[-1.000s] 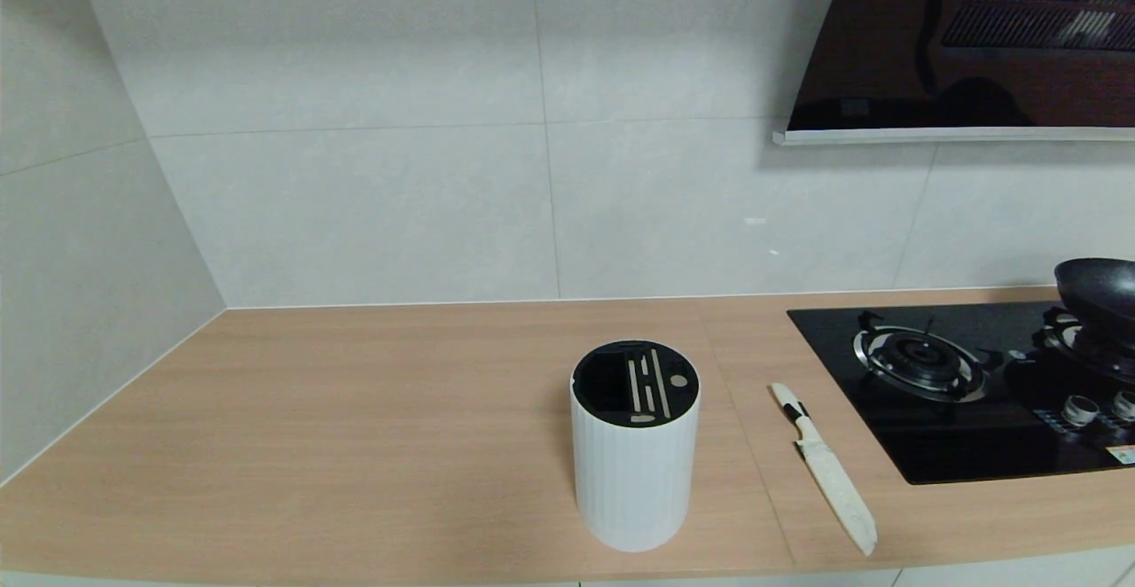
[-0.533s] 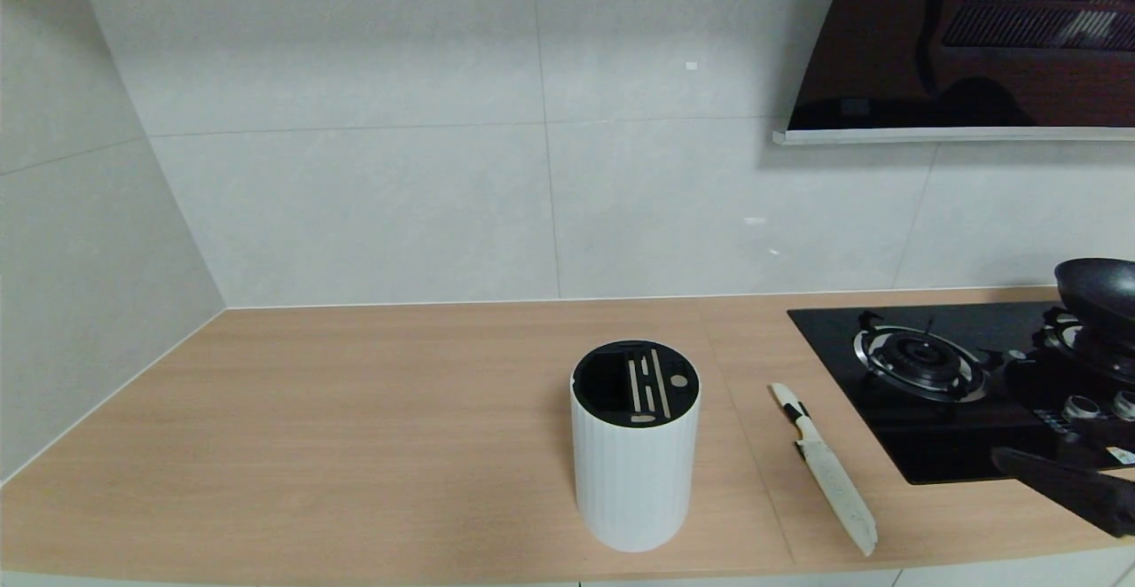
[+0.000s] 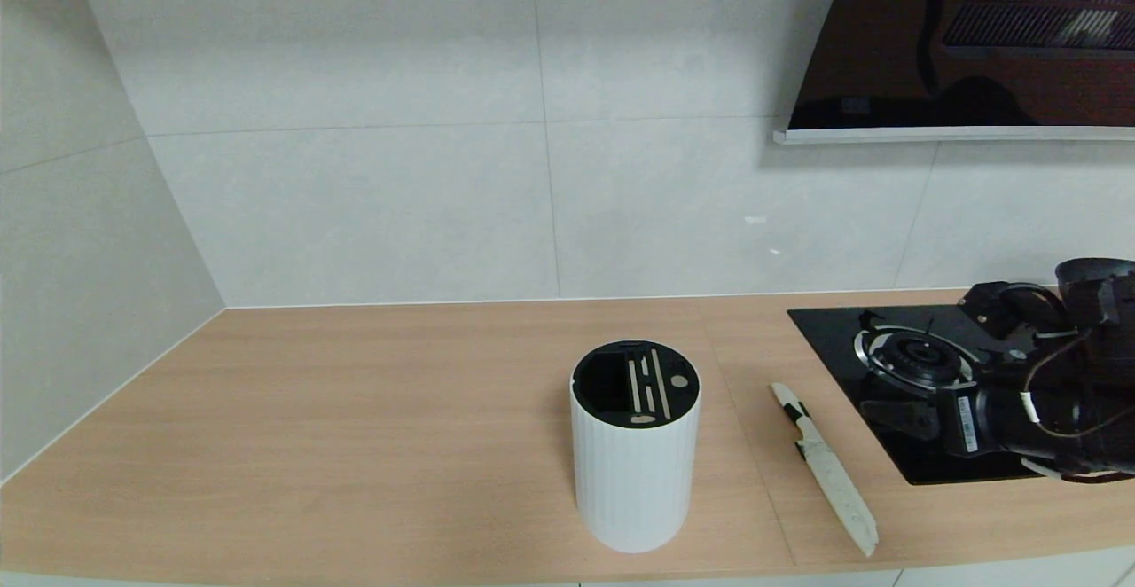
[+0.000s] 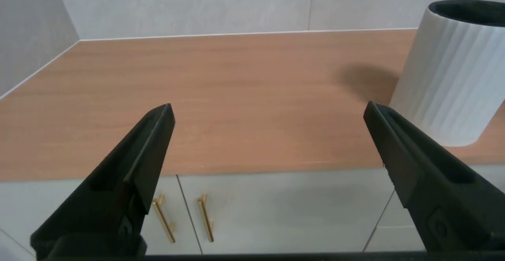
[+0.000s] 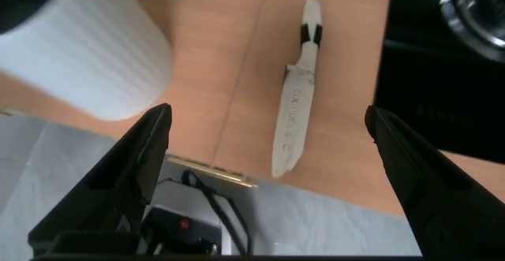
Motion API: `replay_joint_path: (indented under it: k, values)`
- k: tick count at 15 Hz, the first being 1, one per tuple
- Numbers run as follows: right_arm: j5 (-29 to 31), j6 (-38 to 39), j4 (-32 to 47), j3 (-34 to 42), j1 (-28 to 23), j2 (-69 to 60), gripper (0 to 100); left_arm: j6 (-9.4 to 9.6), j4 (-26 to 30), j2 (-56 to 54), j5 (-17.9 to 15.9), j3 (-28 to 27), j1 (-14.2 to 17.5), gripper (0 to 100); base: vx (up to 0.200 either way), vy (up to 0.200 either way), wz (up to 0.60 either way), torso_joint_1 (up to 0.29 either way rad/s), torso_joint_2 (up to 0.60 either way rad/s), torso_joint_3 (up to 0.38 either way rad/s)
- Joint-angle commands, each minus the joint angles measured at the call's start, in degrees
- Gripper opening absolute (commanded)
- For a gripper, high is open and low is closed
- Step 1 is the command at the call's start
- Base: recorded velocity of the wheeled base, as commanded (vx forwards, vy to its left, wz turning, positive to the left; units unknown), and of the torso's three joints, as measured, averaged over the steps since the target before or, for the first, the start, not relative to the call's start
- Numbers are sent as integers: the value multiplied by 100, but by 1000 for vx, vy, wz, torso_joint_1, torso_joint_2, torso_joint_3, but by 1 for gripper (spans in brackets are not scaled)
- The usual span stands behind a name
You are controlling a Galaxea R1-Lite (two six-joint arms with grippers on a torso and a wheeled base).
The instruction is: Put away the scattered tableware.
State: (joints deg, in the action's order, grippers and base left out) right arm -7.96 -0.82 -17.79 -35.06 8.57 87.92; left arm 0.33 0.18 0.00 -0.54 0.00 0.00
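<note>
A light wooden countertop (image 3: 355, 410) is set into a corner of pale tiled wall (image 3: 399, 170). A black gas hob (image 3: 829, 325) is sunk into it on the right, and a dark range hood (image 3: 966, 46) is mounted above.

The white ribbed knife holder (image 3: 634, 472) is stood upright near the front edge, its black slotted top facing up. The knife (image 3: 825, 467) is laid flat on the wood between the holder and the hob, apart from both. Its handle is turned toward the wall and its blade tip is near the front edge.

From the head view the slots in the holder's top are made out. From the left wrist view the grey cabinet fronts (image 4: 276, 214) under the counter and their gold handles (image 4: 164, 218) are revealed.

The right gripper (image 5: 267, 111) is held above the counter's front edge with its fingers spread wide. The knife is framed between them, well below, and nothing is gripped or touched. The left gripper (image 4: 268, 111) is held in front of the counter edge. Its fingers are likewise spread wide and nothing is gripped.
</note>
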Motion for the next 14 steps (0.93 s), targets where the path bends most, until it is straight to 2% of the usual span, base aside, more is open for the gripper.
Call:
replay_joint_path:
  k: [1, 6, 11, 14]
  values:
    - [181, -15, -542, -27, 13, 999, 100, 2, -1, 0, 1, 0, 0, 100, 0, 0, 0, 0, 0, 0]
    - [585, -112, -876, -62, 145, 2080, 100, 2, -1, 0, 1, 0, 0, 100, 0, 0, 0, 0, 0, 0]
    - [1332, -68, -2387, -18, 321, 3407, 100, 2, -1, 0, 1, 0, 0, 100, 0, 0, 0, 0, 0, 0]
    - [1341, 3, -2598, -71, 365, 3689, 100, 2, -1, 0, 1, 0, 0, 100, 0, 0, 0, 0, 0, 0]
